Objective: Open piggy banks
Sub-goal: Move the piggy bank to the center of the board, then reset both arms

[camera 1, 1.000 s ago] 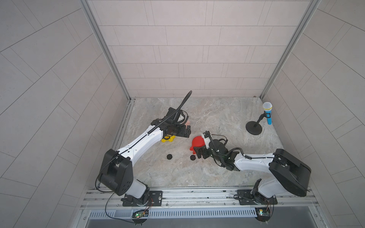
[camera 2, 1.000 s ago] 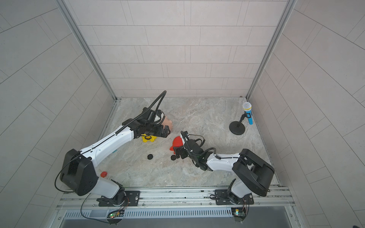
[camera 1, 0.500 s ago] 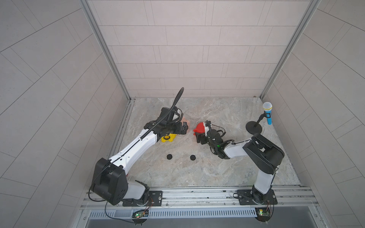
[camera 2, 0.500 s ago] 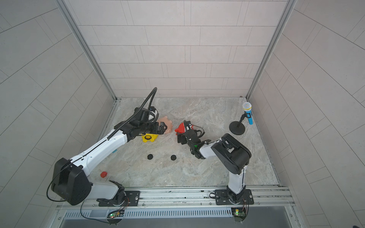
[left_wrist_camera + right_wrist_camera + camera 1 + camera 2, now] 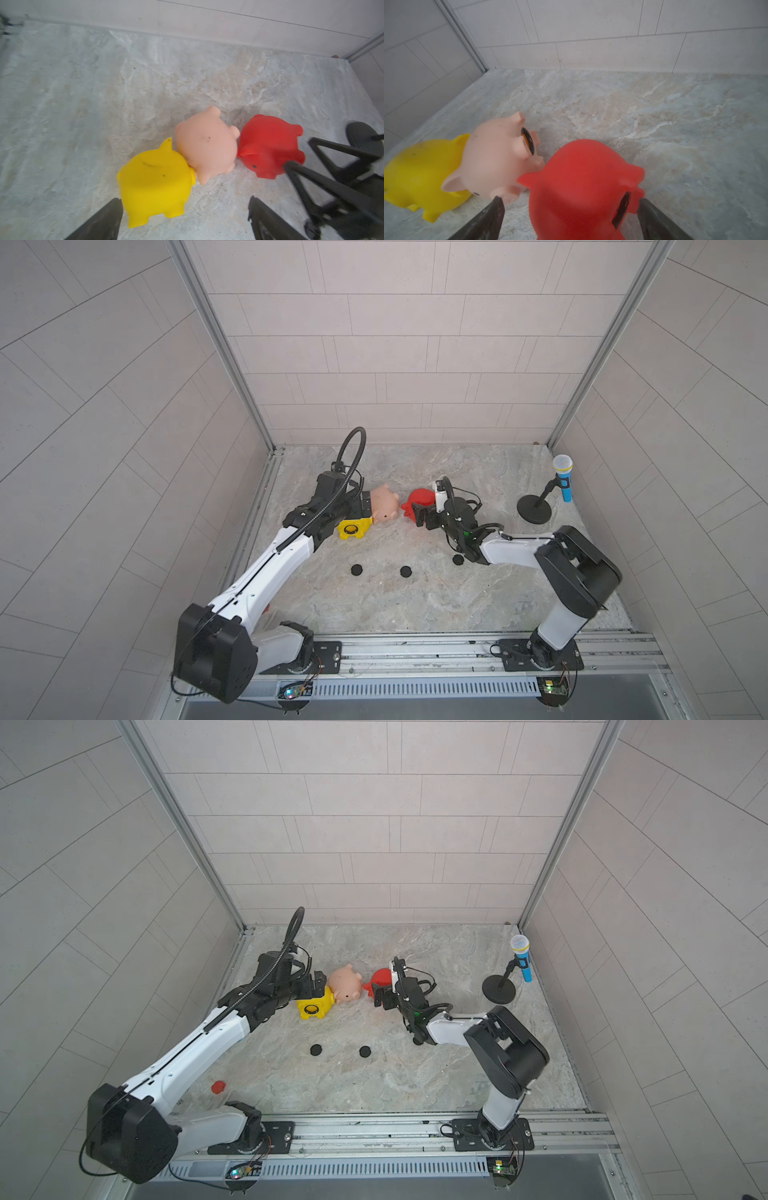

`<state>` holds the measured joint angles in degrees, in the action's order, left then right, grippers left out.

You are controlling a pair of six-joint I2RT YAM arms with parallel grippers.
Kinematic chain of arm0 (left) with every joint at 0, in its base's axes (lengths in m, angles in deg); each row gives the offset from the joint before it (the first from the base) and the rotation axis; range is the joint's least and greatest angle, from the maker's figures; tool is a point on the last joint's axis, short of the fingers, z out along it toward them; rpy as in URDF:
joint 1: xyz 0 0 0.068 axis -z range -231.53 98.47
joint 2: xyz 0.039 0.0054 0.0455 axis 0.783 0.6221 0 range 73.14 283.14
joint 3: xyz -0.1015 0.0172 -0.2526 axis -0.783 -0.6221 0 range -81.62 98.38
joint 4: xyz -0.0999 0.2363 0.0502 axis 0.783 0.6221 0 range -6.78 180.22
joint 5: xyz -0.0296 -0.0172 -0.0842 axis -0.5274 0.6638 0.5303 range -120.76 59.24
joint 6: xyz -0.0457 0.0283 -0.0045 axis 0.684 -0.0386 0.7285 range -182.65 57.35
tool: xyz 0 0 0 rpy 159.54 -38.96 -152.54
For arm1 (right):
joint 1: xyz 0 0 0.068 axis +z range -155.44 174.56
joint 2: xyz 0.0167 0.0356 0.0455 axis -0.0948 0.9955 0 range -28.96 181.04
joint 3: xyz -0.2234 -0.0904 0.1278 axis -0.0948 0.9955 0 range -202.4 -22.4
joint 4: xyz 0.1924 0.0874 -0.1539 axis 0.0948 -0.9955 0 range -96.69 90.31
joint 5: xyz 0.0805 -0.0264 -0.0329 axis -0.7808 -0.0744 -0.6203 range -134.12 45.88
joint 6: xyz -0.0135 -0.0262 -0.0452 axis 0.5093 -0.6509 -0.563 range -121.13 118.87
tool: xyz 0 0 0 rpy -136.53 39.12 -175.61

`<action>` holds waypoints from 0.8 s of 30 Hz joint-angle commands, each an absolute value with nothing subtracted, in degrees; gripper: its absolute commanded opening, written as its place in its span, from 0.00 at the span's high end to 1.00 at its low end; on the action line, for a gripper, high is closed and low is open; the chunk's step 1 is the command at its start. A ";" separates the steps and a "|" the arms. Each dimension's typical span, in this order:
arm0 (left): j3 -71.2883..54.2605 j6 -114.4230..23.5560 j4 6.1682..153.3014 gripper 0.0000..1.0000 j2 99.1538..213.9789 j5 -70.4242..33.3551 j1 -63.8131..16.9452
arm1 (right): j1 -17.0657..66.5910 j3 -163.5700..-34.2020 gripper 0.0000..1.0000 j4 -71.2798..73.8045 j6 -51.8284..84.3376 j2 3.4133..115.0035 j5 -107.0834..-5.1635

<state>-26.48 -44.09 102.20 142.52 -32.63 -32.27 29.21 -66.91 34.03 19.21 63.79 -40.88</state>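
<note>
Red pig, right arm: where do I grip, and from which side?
Grip the red pig across its round body, back to belly, coming from the near side where the open right gripper straddles it. It lies on its side; the pink pig crowds one jaw.

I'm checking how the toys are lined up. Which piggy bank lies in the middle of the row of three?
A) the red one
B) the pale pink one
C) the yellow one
B: in the left wrist view the pale pink pig lies between the yellow pig and the red pig.
</note>
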 commanded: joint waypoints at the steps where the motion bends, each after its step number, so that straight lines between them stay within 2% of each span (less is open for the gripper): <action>1: -30.55 -46.20 95.02 0.00 139.36 -39.39 -34.71 | 28.15 -64.20 0.00 22.34 16.15 56.28 -40.20; 5: -37.54 -49.92 86.97 0.00 136.03 -46.41 -37.04 | 24.65 -60.81 0.00 14.92 9.58 48.04 -37.55; 7: -41.99 -52.04 81.18 0.00 134.81 -51.46 -37.95 | 22.97 -58.93 0.00 12.93 5.22 43.85 -33.10; 10: -47.31 -52.41 75.06 0.00 134.13 -62.03 -38.99 | 21.30 -53.62 0.00 16.89 -1.06 39.13 -28.22; 12: -49.51 -53.78 71.49 0.00 134.56 -64.76 -40.09 | 20.91 -50.67 0.00 21.65 -4.82 38.69 -24.44; 17: -52.70 -57.34 63.75 0.00 140.61 -60.87 -42.38 | 16.45 -50.56 0.00 21.70 -6.90 41.07 -19.12; 20: -54.52 -58.23 57.99 0.00 145.87 -58.97 -43.89 | 12.36 -44.65 0.00 33.57 -6.75 44.06 -19.32; 24: -58.22 -55.74 49.12 0.00 149.29 -54.38 -47.10 | 4.77 -39.90 0.00 47.72 -2.11 48.04 -26.52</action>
